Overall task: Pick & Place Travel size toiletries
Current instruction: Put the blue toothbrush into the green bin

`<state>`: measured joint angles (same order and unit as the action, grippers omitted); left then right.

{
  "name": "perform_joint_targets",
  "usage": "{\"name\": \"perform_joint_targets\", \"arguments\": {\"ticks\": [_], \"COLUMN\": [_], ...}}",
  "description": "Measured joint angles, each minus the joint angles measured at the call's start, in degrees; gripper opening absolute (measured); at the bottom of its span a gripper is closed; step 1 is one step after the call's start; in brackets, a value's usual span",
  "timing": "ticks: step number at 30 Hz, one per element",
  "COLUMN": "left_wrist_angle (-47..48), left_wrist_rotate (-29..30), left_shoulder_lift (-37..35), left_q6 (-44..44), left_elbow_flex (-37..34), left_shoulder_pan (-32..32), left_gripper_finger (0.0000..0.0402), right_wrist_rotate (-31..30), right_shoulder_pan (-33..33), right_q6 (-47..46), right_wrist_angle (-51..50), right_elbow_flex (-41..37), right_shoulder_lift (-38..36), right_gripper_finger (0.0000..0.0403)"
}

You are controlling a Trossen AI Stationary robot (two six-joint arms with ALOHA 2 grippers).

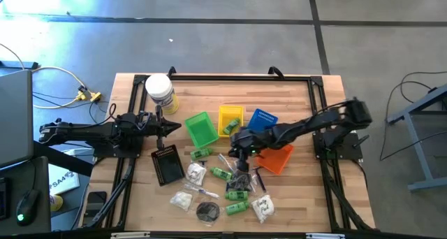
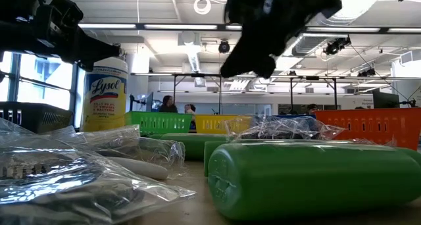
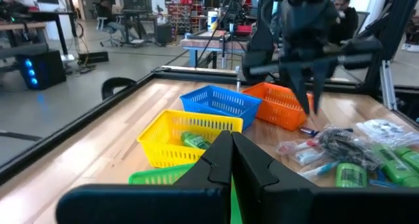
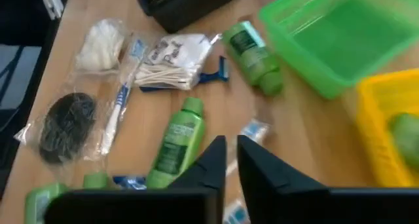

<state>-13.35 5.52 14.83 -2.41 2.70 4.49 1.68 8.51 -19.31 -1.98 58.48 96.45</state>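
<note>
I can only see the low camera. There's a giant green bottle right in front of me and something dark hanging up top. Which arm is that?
Observer: That's the right gripper, hanging above the scattered toiletries, close to the orange basket.
Operator: Is anything inside the yellow basket? I only see its side.
Observer: Yes, one green bottle lies in the yellow basket.
Operator: Where's the other arm?
Observer: The left gripper waits by the white jar, jaws shut and empty.
</note>
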Motion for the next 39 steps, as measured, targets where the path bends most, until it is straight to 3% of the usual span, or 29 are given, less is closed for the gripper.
{"name": "perform_joint_targets", "arguments": {"ticks": [4, 9, 12, 19, 29, 39], "left_wrist_angle": [0.3, 0.6, 0.9, 0.8, 0.8, 1.0], "left_wrist_rotate": [0.0, 0.0, 0.0, 0.0, 0.2, 0.2], "left_shoulder_lift": [0.0, 0.0, 0.0, 0.0, 0.0, 0.0], "left_q6": [-0.9, -0.9, -0.9, -0.9, -0.9, -0.9], "left_elbow_flex": [0.0, 0.0, 0.0, 0.0, 0.0, 0.0], "left_shoulder_pan": [0.0, 0.0, 0.0, 0.0, 0.0, 0.0], "left_gripper_finger": [0.0000, 0.0000, 0.0000, 0.0000, 0.0000, 0.0000], "right_wrist_rotate": [0.6, -5.7, -7.9, -11.1, -8.6, -10.6], "right_shoulder_pan": [0.8, 1.3, 1.2, 1.3, 2.0, 2.3], "right_q6": [-0.6, -3.7, -6.1, -8.9, -9.9, -9.4], "right_wrist_angle": [0.0, -0.1, -0.8, -4.1, -3.7, -2.8], "right_elbow_flex": [4.3, 7.5, 8.9, 9.1, 9.2, 9.2], "right_shoulder_lift": [6.1, 10.9, 12.9, 15.6, 17.1, 19.3], "right_gripper_finger": [0.0120, 0.0214, 0.0244, 0.0254, 0.0254, 0.0254]}}
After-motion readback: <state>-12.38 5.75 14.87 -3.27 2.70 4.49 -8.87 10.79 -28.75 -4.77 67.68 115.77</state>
